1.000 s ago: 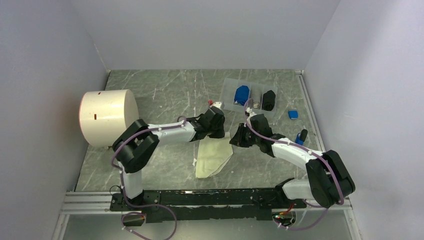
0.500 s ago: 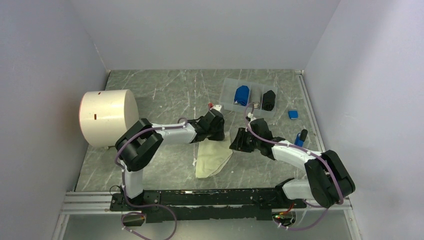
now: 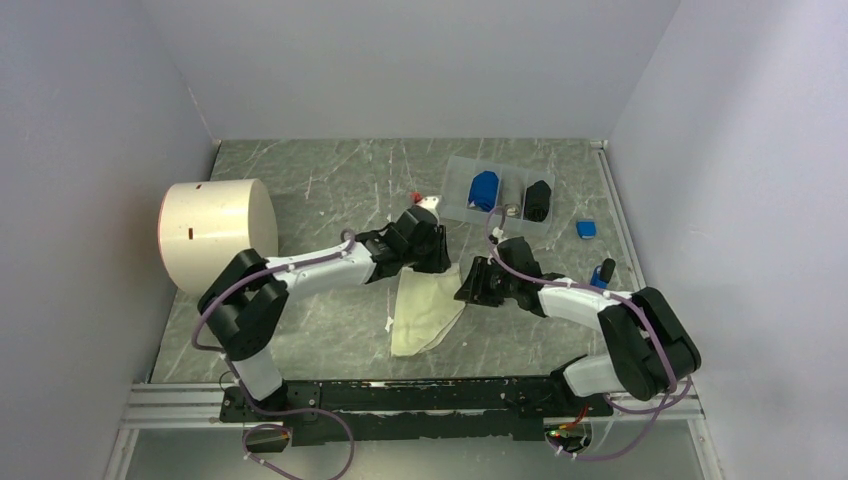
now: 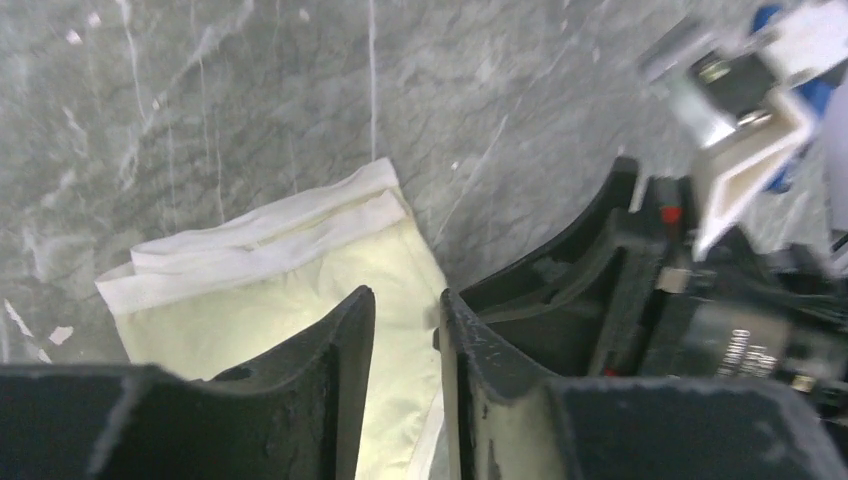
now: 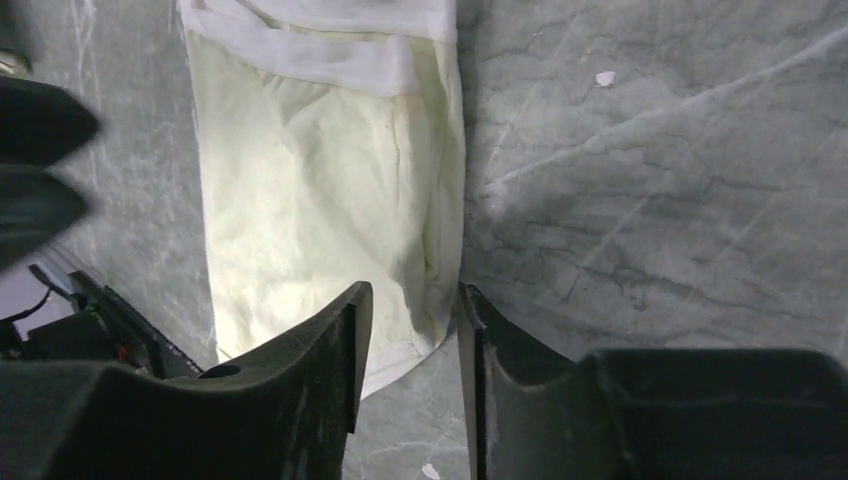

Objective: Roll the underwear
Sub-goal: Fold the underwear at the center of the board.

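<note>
The cream-yellow underwear [image 3: 425, 312] lies flat mid-table, tapering toward the near edge. In the left wrist view [image 4: 270, 290] its white waistband is the far end. The royal blue underwear [image 3: 484, 188] sits rolled in a clear tray [image 3: 455, 172]. My left gripper [image 3: 430, 262] is raised over the cream cloth's far end, its jaws narrowly open [image 4: 405, 300] with cloth showing between them. My right gripper [image 3: 468, 286] is at the cloth's right edge, its jaws narrowly open [image 5: 415, 295] astride that edge [image 5: 440, 230].
A big white cylinder [image 3: 215, 232] stands at the left. A black roll [image 3: 538, 200] shares the tray. Two small blue blocks [image 3: 586, 229] [image 3: 605, 272] lie by the right wall. A small red-and-white piece [image 3: 425, 203] is part of the left gripper.
My left gripper has risen a little. My right gripper has come down slightly at the cloth's edge. The cloth has not moved.
</note>
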Tool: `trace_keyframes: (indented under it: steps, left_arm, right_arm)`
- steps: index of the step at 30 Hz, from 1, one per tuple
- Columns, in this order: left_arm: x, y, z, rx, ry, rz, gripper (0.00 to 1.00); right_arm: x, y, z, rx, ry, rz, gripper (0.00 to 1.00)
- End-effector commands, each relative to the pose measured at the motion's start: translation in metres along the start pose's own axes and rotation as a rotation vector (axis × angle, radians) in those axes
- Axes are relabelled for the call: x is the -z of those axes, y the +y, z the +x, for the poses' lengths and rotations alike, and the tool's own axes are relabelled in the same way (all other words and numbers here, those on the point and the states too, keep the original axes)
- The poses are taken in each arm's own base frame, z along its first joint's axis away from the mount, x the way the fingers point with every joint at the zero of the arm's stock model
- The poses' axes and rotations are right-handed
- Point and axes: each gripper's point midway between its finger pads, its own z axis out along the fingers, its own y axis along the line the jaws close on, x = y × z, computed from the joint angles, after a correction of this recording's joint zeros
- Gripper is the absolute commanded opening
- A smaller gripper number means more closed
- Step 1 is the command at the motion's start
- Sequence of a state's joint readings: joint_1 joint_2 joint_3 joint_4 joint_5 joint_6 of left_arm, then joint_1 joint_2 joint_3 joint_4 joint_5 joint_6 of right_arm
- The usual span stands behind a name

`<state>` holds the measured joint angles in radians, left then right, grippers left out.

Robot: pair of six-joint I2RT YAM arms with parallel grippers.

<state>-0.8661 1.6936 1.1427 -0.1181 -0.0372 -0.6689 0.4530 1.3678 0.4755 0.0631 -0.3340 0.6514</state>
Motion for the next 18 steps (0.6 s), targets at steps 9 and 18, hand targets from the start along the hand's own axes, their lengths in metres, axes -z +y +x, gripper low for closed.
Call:
trace_keyframes:
  steps: [9,18]
  left_arm:
    - [-0.04,0.064,0.075,0.018,0.226,-0.226,0.25]
    - [-0.045,0.079,0.089,0.042,0.222,-0.255,0.24]
  right_arm:
    - [-0.006,0.004,-0.002,-0.015,-0.005,-0.037,0.32]
    - [-0.008,0.02,-0.014,-0.04,-0.032,-0.1,0.27]
